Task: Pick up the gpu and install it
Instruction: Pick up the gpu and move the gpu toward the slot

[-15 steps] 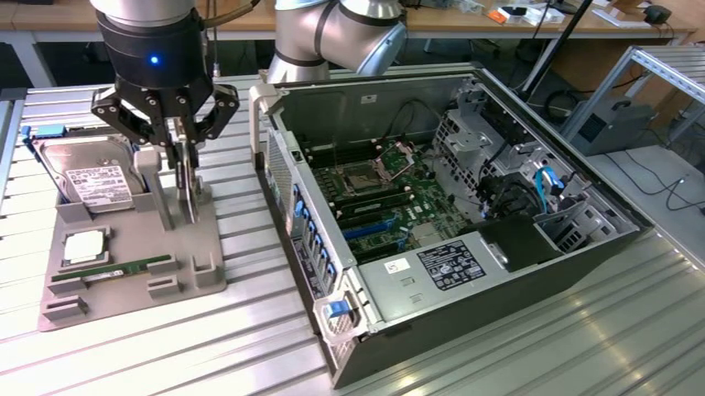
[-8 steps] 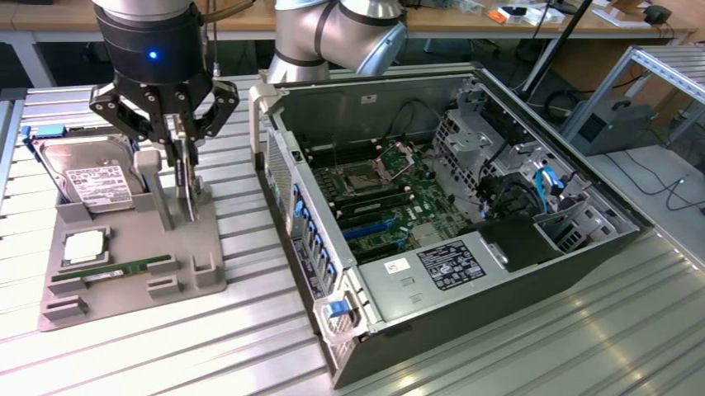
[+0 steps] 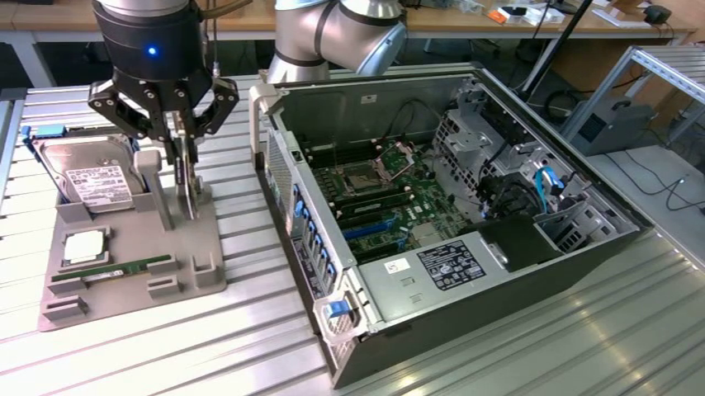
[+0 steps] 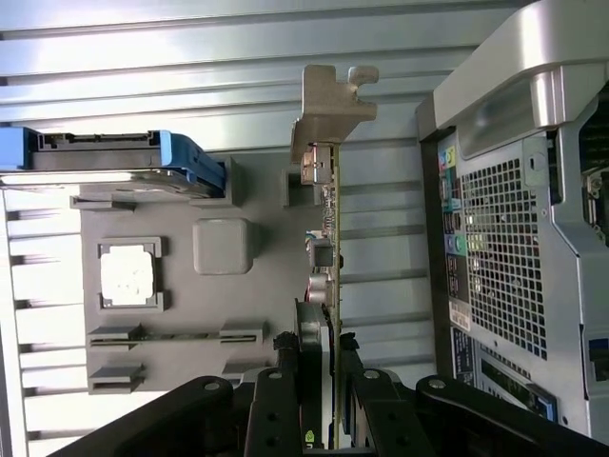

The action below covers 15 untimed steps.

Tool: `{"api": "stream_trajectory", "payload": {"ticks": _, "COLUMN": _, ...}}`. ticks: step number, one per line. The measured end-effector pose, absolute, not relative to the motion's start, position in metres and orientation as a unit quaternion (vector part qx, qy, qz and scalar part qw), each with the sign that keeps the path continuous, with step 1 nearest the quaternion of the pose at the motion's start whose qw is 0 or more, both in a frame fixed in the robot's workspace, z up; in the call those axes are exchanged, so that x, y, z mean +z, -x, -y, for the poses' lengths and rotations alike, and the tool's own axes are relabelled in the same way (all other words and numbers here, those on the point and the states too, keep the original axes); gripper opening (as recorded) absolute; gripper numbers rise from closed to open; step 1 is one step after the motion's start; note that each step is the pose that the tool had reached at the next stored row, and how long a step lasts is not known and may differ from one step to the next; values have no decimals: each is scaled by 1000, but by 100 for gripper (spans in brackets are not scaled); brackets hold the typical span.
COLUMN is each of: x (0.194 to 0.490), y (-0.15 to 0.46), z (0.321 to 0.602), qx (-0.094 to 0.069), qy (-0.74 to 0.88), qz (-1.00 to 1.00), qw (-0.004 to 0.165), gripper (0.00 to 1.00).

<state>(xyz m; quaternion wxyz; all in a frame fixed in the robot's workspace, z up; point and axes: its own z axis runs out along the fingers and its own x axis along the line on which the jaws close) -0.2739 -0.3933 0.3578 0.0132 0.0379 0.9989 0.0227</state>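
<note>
Wrist view: gpu [image 4: 330, 219], a thin card stood on edge at the grey holder tray [image 4: 190, 305], silver bracket [image 4: 328, 100] at one end, with the gripper [image 4: 322, 376] fingers [image 4: 285, 390] closed on its two faces. Exterior view: same card upright near the hard drive [image 3: 94, 177], to the exterior view's left of the open computer case [image 3: 281, 165]. Handling, as judged: light, stiff, fragile; best pinched on bare board margin, clear of components and connector edge.
</note>
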Motion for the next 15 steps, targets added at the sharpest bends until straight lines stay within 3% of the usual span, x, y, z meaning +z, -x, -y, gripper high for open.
{"api": "stream_trajectory", "payload": {"ticks": 15, "x": 367, "y": 274, "z": 393, "qx": 23, "qy": -38, "qz": -999, "qw": 13, "gripper": 27}}
